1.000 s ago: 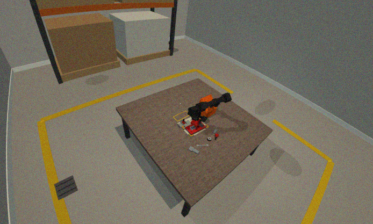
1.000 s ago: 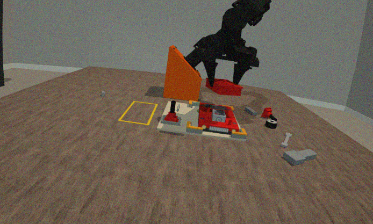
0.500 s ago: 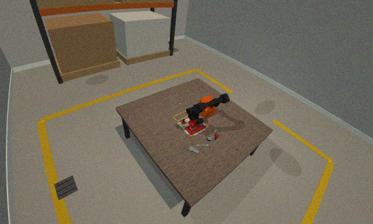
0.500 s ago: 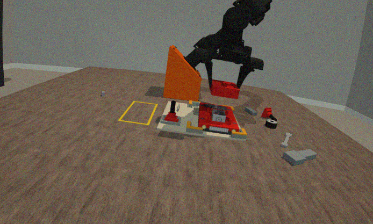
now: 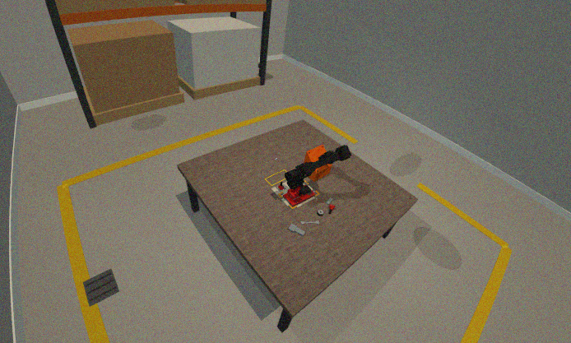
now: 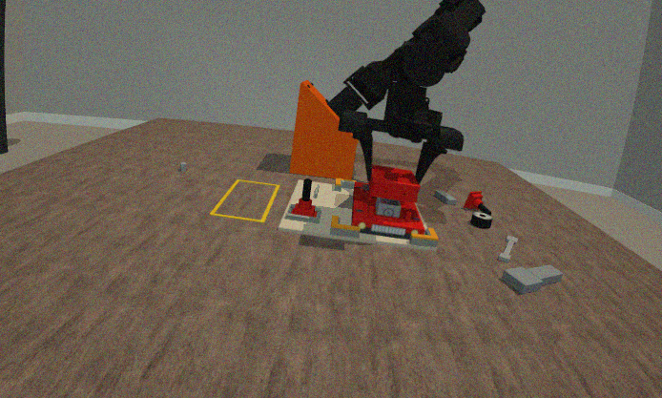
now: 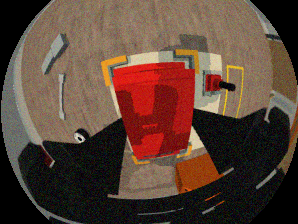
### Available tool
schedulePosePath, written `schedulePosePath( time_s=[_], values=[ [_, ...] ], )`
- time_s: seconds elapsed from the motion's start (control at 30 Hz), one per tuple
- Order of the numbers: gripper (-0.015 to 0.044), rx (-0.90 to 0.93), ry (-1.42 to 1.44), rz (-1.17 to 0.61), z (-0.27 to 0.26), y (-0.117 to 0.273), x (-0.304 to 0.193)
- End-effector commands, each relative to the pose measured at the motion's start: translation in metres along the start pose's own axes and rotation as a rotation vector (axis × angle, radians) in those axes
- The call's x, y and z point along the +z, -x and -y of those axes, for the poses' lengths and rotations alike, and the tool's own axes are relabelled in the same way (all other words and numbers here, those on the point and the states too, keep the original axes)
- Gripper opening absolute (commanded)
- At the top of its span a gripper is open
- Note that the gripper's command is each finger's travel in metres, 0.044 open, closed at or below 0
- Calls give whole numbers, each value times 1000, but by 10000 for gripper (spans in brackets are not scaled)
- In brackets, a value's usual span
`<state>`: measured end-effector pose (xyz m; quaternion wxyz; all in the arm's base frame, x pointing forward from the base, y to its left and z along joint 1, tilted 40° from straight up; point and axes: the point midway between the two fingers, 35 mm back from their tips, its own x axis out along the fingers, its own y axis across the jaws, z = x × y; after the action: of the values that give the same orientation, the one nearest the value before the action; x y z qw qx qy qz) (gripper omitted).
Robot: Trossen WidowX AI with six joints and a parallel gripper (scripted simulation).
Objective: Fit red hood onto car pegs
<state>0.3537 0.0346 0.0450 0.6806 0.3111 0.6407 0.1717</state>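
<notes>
Pincer grips red hood by its sides, above engine block; hood roughly parallel with chassis, peg alignment unreadable. Next: straight down, likely.

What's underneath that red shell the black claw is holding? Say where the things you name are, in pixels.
Under the hood (image 6: pixel 394 182) (image 7: pixel 155 110), held by the gripper (image 6: pixel 394 178), the grey engine block's front (image 6: pixel 388 207) and the chassis's red front deck (image 6: pixel 390 222) show. The pegs and the engine's top can't be seen; the hood covers that area.

Matte black all over, the arm — chunky, blocky joint housings, slim tapering fingers on the hand — with thin pale edge lines.
</notes>
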Motion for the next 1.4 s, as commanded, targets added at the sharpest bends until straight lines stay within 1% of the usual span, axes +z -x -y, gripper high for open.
schedulePosePath(
  time_s=[0.0, 1.37],
  values=[
    [0, -1, -7, 1, 1, -10, -1],
    [0, 0, -7, 1, 0, -14, 0]
  ],
)
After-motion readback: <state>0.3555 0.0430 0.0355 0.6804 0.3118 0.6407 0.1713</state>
